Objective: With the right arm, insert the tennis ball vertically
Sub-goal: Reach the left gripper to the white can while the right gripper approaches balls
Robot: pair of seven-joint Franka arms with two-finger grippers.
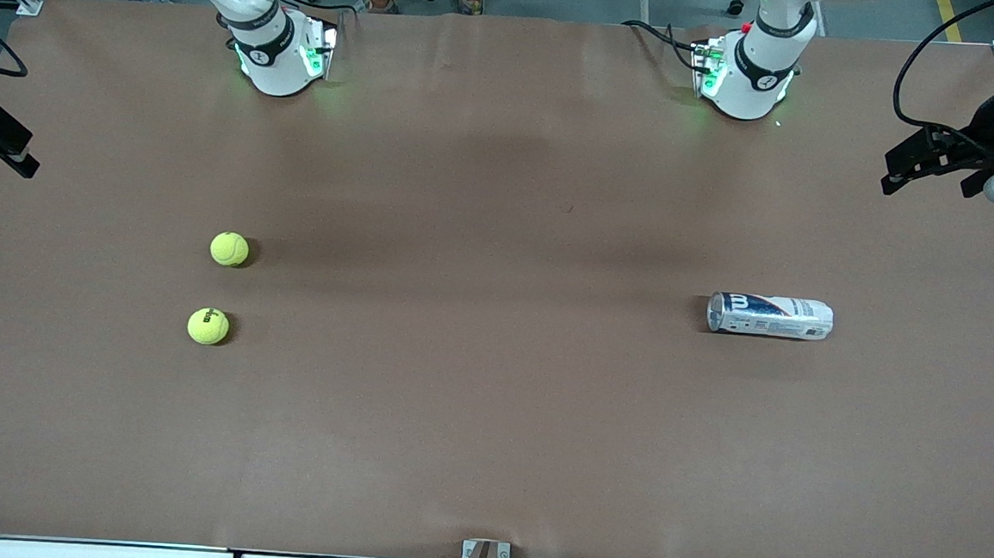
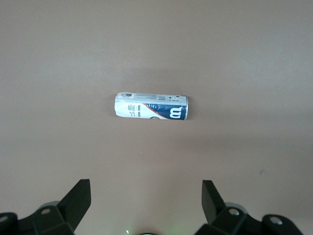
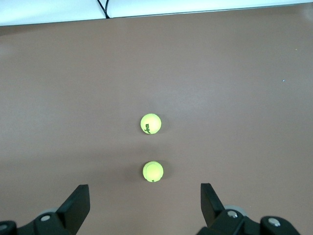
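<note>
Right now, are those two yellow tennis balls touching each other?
Apart. The front view shows bare brown table between the tennis ball nearer the camera and the farther tennis ball; the right wrist view shows the same gap.

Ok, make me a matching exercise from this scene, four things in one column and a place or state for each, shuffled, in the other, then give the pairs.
Things:
1. tennis ball can
2. printed tennis ball
3. plain tennis ball
4. right gripper

Places or states:
A. fingers open, above the two balls
B. lying on its side toward the left arm's end of the table
C. the ball nearer the front camera
D. the ball farther from the front camera

Pairs: 1-B, 2-C, 3-D, 4-A
</note>
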